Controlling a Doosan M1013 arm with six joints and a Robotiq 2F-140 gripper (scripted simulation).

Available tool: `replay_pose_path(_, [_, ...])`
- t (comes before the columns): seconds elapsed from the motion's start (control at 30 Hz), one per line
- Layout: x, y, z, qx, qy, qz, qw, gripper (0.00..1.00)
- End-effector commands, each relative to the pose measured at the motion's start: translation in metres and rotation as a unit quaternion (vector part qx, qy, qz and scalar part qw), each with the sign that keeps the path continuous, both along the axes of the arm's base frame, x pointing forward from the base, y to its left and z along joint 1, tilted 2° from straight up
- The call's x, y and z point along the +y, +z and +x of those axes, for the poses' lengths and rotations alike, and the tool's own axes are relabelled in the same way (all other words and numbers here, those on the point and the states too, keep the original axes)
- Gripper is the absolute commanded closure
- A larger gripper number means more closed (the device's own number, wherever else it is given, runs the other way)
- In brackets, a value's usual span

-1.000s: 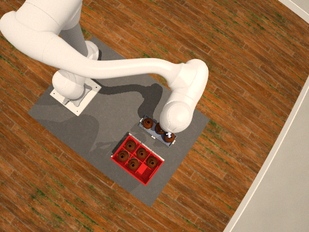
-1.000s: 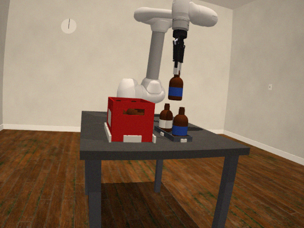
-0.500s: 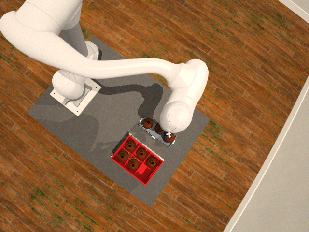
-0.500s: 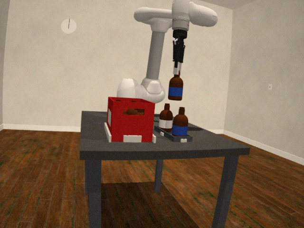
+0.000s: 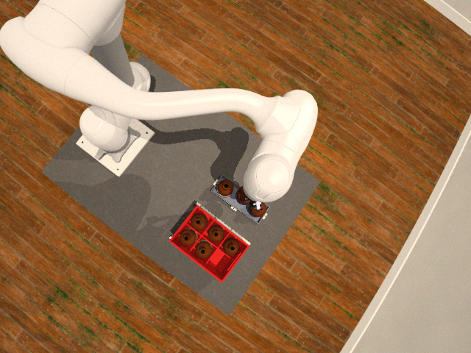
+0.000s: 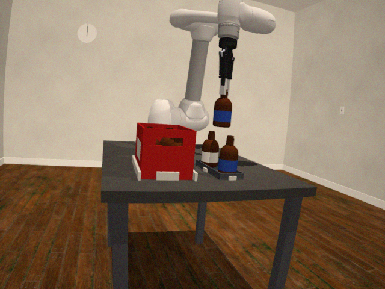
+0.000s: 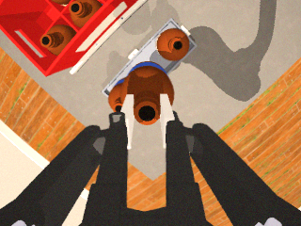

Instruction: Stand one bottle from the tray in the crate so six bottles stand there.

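My gripper (image 5: pixel 257 206) (image 6: pixel 223 90) (image 7: pixel 147 105) is shut on the neck of a brown bottle with a blue label (image 5: pixel 259 211) (image 6: pixel 222 112) (image 7: pixel 146 83). It holds the bottle upright, high above the grey tray (image 5: pixel 232 204) (image 6: pixel 217 174). Two bottles stand on the tray: one with a white label (image 6: pixel 210 152) (image 5: pixel 225 187) (image 7: pixel 173 44) and one with a blue label (image 6: pixel 228 155), partly hidden under the arm in the overhead view (image 5: pixel 242 195). The red crate (image 5: pixel 190 256) (image 6: pixel 168 158) (image 7: pixel 59 63) beside the tray holds several bottles. One corner cell (image 5: pixel 219 259) (image 7: pixel 22 15) is empty.
Crate and tray rest on a dark grey table (image 5: pixel 151 197) (image 6: pixel 186 186), with white blocks around their bases. The arm's base (image 5: pixel 114 148) stands at the table's far side. Wooden floor surrounds the table.
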State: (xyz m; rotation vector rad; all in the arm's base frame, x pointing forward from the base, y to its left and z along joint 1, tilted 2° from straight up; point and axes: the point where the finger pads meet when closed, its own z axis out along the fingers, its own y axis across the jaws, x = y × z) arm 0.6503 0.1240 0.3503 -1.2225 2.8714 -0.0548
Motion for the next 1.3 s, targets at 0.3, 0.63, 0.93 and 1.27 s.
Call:
replay_pose_path(0.3, [-0.001, 0.0, 0.0, 0.0, 0.0, 0.0, 1.0, 1.0])
replay_pose_path(0.63, [-0.003, 0.0, 0.001, 0.0, 0.0, 0.0, 1.0, 1.0])
replay_pose_path(0.93, [-0.007, 0.0, 0.002, 0.0, 0.0, 0.0, 1.0, 1.0])
replay_pose_path(1.27, [-0.013, 0.001, 0.004, 0.0, 0.0, 0.0, 1.0, 1.0])
